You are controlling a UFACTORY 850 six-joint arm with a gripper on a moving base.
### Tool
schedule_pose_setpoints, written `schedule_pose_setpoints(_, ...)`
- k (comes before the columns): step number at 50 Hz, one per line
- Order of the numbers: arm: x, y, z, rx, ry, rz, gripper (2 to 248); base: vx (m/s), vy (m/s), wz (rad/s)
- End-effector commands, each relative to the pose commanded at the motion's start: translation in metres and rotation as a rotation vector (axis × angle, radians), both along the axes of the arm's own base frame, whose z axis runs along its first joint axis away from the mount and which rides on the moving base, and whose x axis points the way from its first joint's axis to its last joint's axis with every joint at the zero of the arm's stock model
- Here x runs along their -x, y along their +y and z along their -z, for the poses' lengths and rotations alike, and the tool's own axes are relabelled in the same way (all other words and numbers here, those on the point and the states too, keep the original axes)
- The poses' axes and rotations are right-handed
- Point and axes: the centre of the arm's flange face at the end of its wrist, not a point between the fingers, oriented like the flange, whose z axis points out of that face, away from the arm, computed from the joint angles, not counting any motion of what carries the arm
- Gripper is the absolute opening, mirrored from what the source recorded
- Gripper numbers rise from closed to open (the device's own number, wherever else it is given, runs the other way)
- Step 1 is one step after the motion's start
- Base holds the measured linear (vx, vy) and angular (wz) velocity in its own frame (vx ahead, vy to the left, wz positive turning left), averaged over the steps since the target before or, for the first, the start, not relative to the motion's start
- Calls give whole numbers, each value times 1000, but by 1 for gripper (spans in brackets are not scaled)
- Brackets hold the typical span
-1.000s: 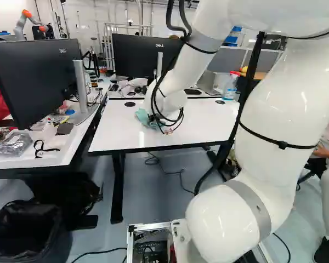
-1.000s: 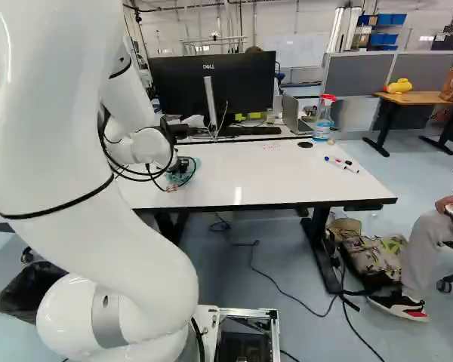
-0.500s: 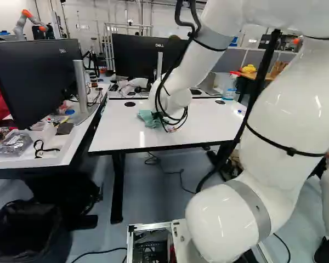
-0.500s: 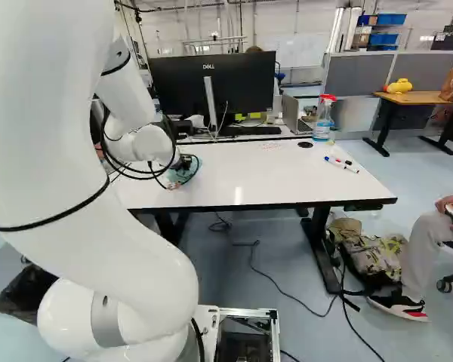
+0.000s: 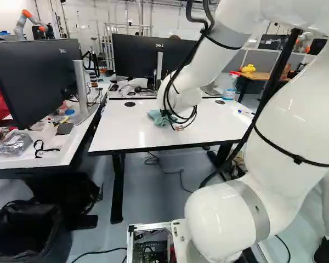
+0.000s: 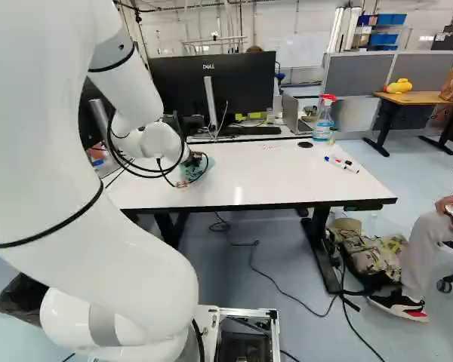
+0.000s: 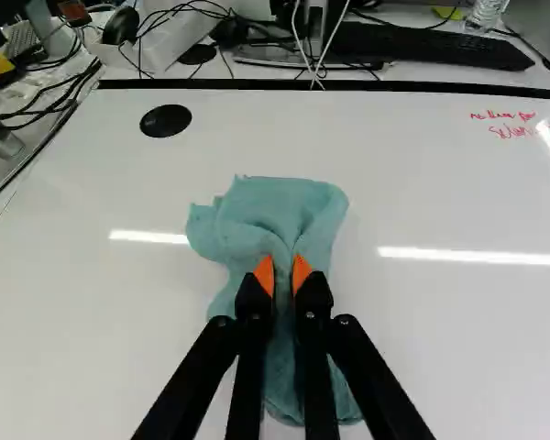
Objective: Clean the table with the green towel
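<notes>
On table (image 6: 257, 181), left of ctr in R base view: towel (image 7: 284, 206), pinched in gripper (image 7: 282, 268). Wiping prob. underway, cleaned area unclear; red marks (image 7: 511, 131) nr. far edge unwiped, pens (image 6: 338, 161) uncleared.

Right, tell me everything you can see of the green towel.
The green towel is a soft-looking, blue-green cloth, bunched and creased, with a slightly ragged edge. The gripper pinches a fold near its middle; one part spreads out ahead of the gripper, the rest lies beneath. It appears to rest on the white table.
</notes>
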Motion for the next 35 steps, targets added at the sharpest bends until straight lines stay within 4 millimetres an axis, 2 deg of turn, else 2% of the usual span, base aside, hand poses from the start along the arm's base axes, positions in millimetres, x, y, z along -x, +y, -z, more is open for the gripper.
schedule_pose_setpoints(16, 3, -24, 0, 0, 0, 58, 42, 0, 0, 0)
schedule_pose_setpoints(35, 22, -49, 1, 0, -1, 117, 42, 0, 0, 0)
